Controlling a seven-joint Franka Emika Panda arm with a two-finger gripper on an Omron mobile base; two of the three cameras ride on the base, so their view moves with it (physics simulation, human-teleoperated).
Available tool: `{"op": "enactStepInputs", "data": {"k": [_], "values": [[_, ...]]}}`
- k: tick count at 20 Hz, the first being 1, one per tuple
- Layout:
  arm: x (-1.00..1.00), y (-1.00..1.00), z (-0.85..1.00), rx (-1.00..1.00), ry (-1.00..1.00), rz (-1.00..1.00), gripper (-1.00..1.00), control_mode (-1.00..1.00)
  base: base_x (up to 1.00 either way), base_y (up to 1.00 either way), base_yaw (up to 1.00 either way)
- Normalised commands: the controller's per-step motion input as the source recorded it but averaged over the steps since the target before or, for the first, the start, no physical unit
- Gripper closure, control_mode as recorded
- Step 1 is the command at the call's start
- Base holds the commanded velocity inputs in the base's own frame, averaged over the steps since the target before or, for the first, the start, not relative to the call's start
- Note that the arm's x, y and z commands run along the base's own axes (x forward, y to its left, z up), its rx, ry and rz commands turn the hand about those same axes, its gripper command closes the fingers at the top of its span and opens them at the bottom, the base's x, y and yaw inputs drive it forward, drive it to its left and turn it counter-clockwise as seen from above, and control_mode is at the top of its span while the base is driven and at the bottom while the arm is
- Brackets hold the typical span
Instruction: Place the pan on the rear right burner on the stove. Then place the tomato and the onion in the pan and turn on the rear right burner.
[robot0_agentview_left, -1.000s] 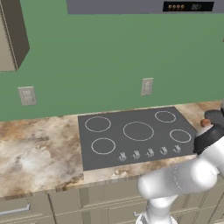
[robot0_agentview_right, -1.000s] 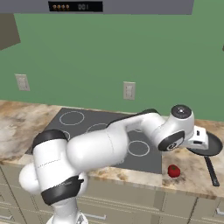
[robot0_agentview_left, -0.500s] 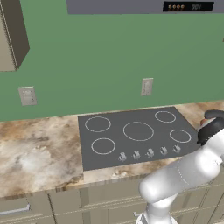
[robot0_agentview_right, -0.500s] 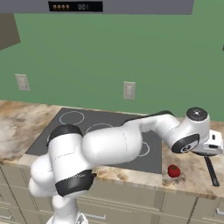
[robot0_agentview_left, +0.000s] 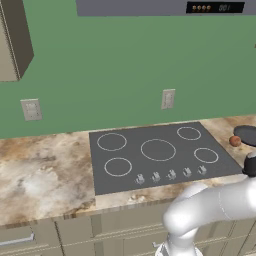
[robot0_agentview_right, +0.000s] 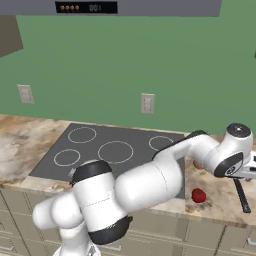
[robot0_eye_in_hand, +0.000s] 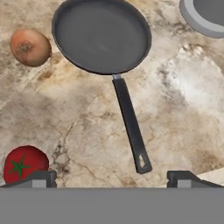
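Seen from the hand camera, the pincer (robot0_eye_in_hand: 111, 175) hangs above the marbled beige stone counter (robot0_eye_in_hand: 183, 109) with its two dark fingertips (robot0_eye_in_hand: 37, 177) spread wide apart and nothing between them. Just beside the left fingertip in that view lies the small glossy red tomato (robot0_eye_in_hand: 24, 162) with its green star of a stalk. Between the fingertips and a little further on is the free end of the long thin black handle (robot0_eye_in_hand: 130, 127), which runs on to the round shallow dark grey frying pan (robot0_eye_in_hand: 101, 35); the pan sits flat on the counter with nothing in it. Near the pan's rim, apart from it, rests the small brownish-orange onion (robot0_eye_in_hand: 30, 47). Beyond the pan, at the view's corner, a curved pale grey rim (robot0_eye_in_hand: 199, 19) shows; what it belongs to cannot be told.

In the left base view the onion (robot0_agentview_left: 235, 141) lies on the counter to the right of the flat dark grey glass stove (robot0_agentview_left: 160, 155), well apart from the small white ring of the rear right burner (robot0_agentview_left: 188, 133), which is bare. A row of small silver knobs (robot0_agentview_left: 171, 174) lines the stove's near edge. Behind stands a green wall with a pale socket plate (robot0_agentview_left: 168, 98).
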Motion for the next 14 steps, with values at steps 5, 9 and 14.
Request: {"op": "enactStepInputs", "data": {"k": [5, 9, 14], "values": [[0.0, -0.05, -0.14, 0.0, 0.0, 0.0, -1.0, -1.0, 0.0, 0.0, 0.0], [0.0, 0.0, -0.15, 0.0, 0.0, 0.0, -1.0, -1.0, 0.0, 0.0, 0.0], [0.0, 0.0, -0.36, 0.0, -0.01, 0.0, -1.0, -1.0, 0.0, 0.0, 0.0]]}}
